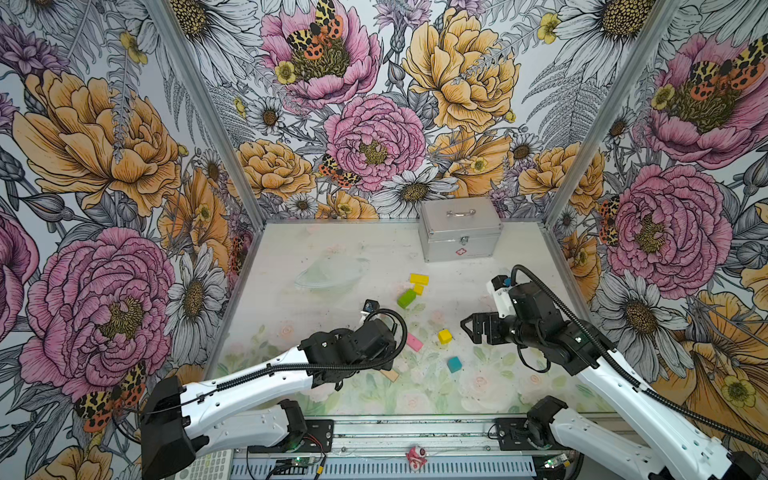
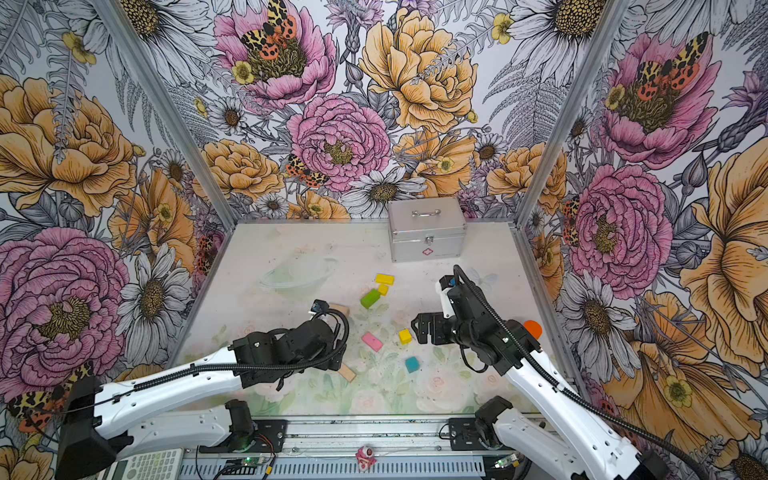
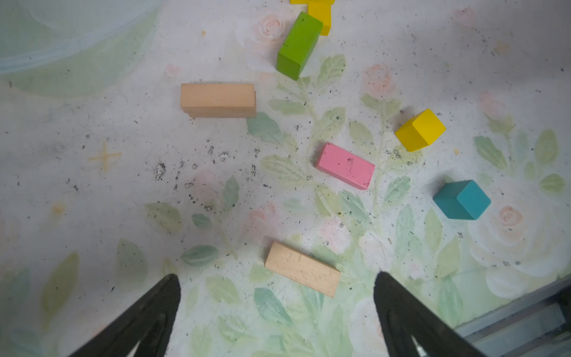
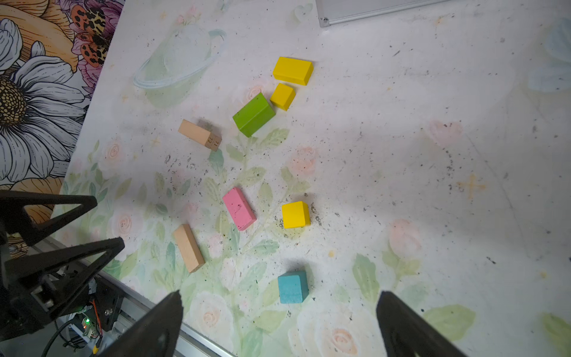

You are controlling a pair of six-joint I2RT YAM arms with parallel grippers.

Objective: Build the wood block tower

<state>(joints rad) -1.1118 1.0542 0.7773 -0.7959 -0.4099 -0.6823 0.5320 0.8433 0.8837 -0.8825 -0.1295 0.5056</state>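
The wood blocks lie scattered on the floral table. The tower is two tan bars point(image 3: 217, 100) stacked flat. A third tan bar point(image 3: 302, 269) lies just ahead of my left gripper point(image 3: 277, 278), which hovers open and empty; the wrist partly hides it in both top views. Pink slab point(image 1: 414, 342), a yellow cube point(image 1: 444, 336) and the teal cube point(image 1: 454, 364) sit mid-table. Green bar point(image 1: 406, 298), a second yellow cube point(image 1: 418, 289) and the yellow slab point(image 1: 419, 278) cluster farther back. My right gripper point(image 1: 467, 328) is open and empty above the table, right of the teal cube point(image 4: 292, 286).
A silver metal case point(image 1: 461, 228) stands against the back wall. Flowered walls close the left, back and right sides. A metal rail point(image 1: 415, 432) with the arm bases runs along the front edge. A calculator point(image 2: 145, 461) lies outside, front left.
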